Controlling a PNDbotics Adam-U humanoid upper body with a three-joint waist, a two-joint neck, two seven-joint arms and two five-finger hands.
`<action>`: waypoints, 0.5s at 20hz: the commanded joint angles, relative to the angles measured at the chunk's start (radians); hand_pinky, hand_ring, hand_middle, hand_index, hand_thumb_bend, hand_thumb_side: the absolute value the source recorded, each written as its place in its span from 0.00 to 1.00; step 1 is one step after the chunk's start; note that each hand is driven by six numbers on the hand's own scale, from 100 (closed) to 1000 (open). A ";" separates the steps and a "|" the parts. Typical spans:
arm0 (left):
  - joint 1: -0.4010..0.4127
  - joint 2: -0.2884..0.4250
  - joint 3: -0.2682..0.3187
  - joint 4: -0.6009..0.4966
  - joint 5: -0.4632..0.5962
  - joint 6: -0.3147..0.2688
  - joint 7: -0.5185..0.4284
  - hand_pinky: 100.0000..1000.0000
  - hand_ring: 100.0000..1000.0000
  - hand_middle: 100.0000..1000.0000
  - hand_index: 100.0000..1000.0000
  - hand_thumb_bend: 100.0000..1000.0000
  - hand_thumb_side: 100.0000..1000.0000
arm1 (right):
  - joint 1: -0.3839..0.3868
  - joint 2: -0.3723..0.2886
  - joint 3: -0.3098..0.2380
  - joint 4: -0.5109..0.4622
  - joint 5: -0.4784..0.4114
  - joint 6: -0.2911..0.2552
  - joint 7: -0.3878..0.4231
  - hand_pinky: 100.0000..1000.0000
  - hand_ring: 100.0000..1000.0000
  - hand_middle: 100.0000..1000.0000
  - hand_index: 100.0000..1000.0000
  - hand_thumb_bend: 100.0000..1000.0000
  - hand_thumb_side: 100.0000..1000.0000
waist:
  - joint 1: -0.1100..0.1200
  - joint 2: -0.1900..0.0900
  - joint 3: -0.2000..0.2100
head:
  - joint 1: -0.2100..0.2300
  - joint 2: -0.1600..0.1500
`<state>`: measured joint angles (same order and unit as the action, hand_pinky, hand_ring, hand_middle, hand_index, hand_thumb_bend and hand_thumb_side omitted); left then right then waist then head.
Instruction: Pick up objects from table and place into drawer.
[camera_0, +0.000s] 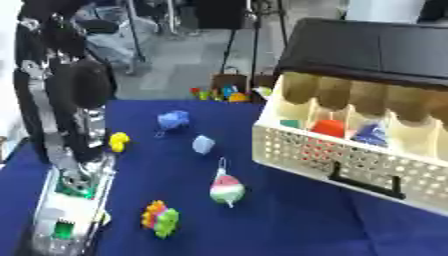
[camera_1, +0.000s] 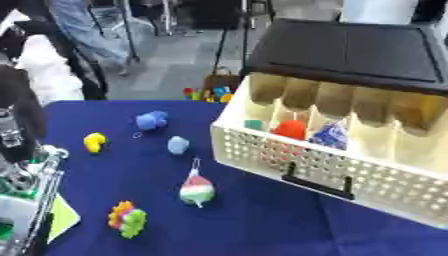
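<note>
Nearest lay a knobbly orange-and-green toy (camera_0: 160, 219), then a watermelon-coloured toy (camera_0: 227, 189), both loose on the blue surface (camera_0: 289, 220). Beyond sat a pale blue lump (camera_0: 203, 144), a yellow piece (camera_0: 118, 141) and a blue toy (camera_0: 173, 120). The drawer (camera_0: 350, 160) stood open to the right, already holding 3 things. The left arm (camera_0: 74, 165) and hand showed, but the right hand did not — its fingers could not be judged. Taking the nearest toy first seemed wisest — lifted well clear of the drawer's front wall.

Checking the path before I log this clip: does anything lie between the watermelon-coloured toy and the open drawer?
Nothing visible does. The watermelon-coloured toy lies on bare blue cloth, with an open stretch between it and the drawer. The pale blue piece and the multicoloured toy lie off that line. The drawer's perforated front wall is the one thing to lift over.
</note>
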<state>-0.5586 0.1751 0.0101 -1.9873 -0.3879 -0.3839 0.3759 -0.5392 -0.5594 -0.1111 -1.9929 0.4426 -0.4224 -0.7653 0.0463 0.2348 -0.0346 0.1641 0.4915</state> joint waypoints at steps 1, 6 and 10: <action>-0.010 0.004 0.010 -0.013 -0.001 -0.004 0.002 0.55 0.75 0.68 0.86 0.47 0.74 | -0.012 -0.029 -0.008 -0.007 -0.005 -0.018 -0.012 0.51 0.57 0.58 0.70 0.00 0.71 | -0.006 -0.016 0.001 | 0.002 0.006; -0.010 0.003 0.009 -0.013 -0.002 -0.004 0.001 0.55 0.75 0.68 0.86 0.47 0.74 | -0.011 -0.029 -0.007 -0.007 -0.005 -0.017 -0.011 0.51 0.57 0.58 0.70 0.00 0.71 | -0.005 -0.014 0.002 | -0.001 0.013; -0.005 0.029 0.015 -0.013 -0.010 0.017 -0.002 0.55 0.75 0.69 0.89 0.47 0.72 | -0.008 -0.032 -0.007 -0.007 -0.004 -0.017 -0.011 0.51 0.57 0.58 0.70 0.00 0.71 | -0.003 -0.018 0.006 | 0.002 0.025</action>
<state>-0.5549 0.1796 0.0147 -1.9873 -0.3916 -0.3738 0.3741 -0.5364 -0.5597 -0.1111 -1.9929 0.4426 -0.4224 -0.7653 0.0469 0.2345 -0.0286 0.1640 0.5071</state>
